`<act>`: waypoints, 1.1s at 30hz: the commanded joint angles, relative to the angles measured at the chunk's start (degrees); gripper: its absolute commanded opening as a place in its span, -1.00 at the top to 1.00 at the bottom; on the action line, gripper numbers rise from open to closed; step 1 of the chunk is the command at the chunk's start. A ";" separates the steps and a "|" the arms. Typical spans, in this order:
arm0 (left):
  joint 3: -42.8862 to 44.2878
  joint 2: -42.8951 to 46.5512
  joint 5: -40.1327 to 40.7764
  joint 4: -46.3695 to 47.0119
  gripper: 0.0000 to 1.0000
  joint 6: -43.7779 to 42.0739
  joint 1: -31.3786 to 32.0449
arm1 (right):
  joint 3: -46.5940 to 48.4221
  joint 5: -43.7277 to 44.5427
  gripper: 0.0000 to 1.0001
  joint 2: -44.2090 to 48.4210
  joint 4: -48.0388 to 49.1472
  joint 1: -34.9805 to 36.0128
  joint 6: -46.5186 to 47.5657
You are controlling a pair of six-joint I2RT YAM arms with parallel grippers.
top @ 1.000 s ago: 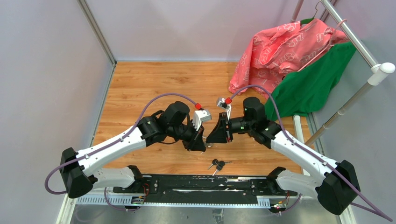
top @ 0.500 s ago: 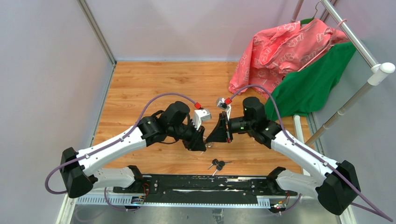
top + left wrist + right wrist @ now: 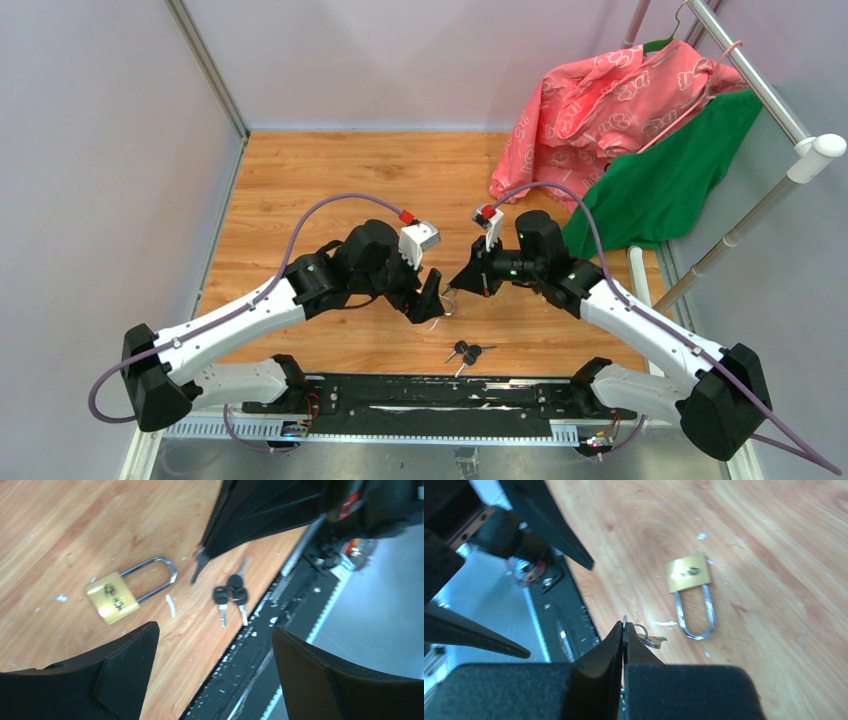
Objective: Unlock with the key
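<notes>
Left gripper (image 3: 215, 636) has opened; padlock (image 3: 111, 597) lies between it and right gripper's (image 3: 624, 628) key (image 3: 197, 572).

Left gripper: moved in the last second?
Yes. In the top view the left gripper has moved up the picture, farther from the key bunch, jaws now open.

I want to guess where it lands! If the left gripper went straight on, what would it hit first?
Most likely the right gripper, just ahead of it. The open left gripper points towards it, though depth is unclear.
</notes>
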State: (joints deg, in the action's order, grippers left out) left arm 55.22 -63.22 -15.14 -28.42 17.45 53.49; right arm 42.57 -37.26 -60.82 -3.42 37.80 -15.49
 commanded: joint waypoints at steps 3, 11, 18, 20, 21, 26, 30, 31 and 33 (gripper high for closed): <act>-4.59 -4.45 13.44 3.99 -0.67 0.13 1.61 | 3.77 23.20 1.00 0.41 -9.00 -0.73 -0.97; -0.46 -17.46 28.43 3.43 -0.59 -4.38 4.85 | 4.20 36.98 1.00 6.02 -13.28 -0.71 -1.29; 4.12 -26.97 29.98 4.97 -0.57 -6.85 4.90 | 4.22 40.09 1.00 8.52 -14.55 -0.77 -0.55; 5.52 -29.28 30.08 4.97 -0.59 -7.35 4.89 | 4.27 40.85 1.00 9.11 -15.28 -0.74 -0.32; 6.17 -30.48 30.59 4.60 -0.60 -7.63 4.82 | 4.23 41.22 1.00 9.53 -15.45 -0.73 -0.20; 9.32 -35.75 32.84 2.82 -0.60 -8.35 4.84 | 4.17 41.74 1.00 10.84 -16.32 -0.72 0.26; 10.35 -38.20 33.70 2.68 -0.60 -8.53 4.85 | 4.02 42.01 1.00 11.16 -16.70 -0.77 0.66; 10.53 -38.49 33.91 2.74 -0.60 -8.68 4.81 | 4.02 42.00 1.00 11.24 -16.73 -0.76 0.70; 11.13 -39.69 34.79 2.62 -0.60 -9.13 4.81 | 4.02 41.98 1.00 11.33 -16.87 -0.77 0.80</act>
State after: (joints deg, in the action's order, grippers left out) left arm 64.14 -100.97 16.95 -25.26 9.45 58.17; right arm 45.45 3.25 -50.35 -18.33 37.47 -15.84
